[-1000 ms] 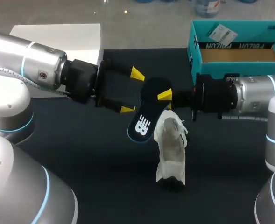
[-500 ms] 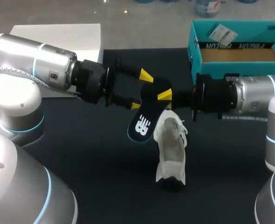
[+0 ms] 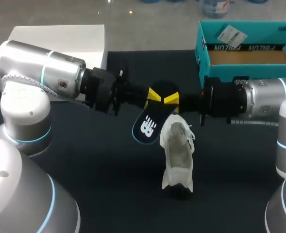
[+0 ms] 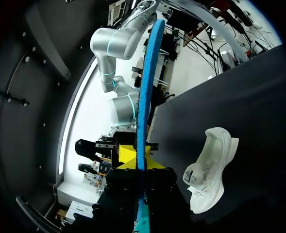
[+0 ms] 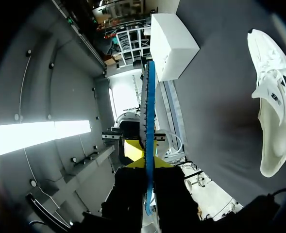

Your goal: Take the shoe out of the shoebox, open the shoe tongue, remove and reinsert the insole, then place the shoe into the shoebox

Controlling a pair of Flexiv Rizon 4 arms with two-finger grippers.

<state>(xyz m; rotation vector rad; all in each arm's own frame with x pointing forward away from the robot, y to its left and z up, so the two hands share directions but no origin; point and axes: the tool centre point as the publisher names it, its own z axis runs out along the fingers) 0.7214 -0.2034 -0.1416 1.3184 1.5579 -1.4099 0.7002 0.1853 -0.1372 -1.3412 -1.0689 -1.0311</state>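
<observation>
Progress: shoe lying at middle of table, out of shoebox at far right corner | we are holding removed insole aloft, left tool and right tool both pinching it | we are judging reinsertion and boxing remaining.

The shoe — soft white cloth; table — matt black; shoebox, teal cardboard.

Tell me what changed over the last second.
The left gripper moved right to the insole and closed on it. The right gripper kept its hold on the insole; the shoe and the shoebox stayed where they were.
</observation>
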